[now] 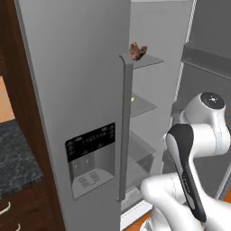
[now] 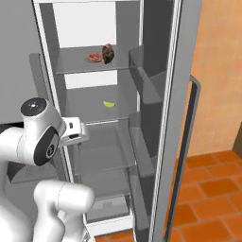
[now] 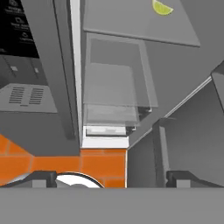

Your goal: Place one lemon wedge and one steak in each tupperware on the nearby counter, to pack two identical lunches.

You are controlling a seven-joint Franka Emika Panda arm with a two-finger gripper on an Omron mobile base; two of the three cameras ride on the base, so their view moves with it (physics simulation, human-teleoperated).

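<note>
Inside the open fridge (image 2: 156, 118), glass shelves step down with free room between them. On the upper shelf (image 2: 85, 65) lie two steaks: a red one (image 2: 93, 58) just beside a darker one (image 2: 108, 53). One shelf below sits a lemon wedge (image 2: 109, 104), alone. Left base view adds the dispenser door (image 1: 90, 158) and a corner of the counter (image 1: 13, 158); there the door edge hides most of the wedge. Gripper (image 3: 107, 178) jaws stand wide, holding nothing, its fingertips (image 3: 43, 178) cropped low.
</note>
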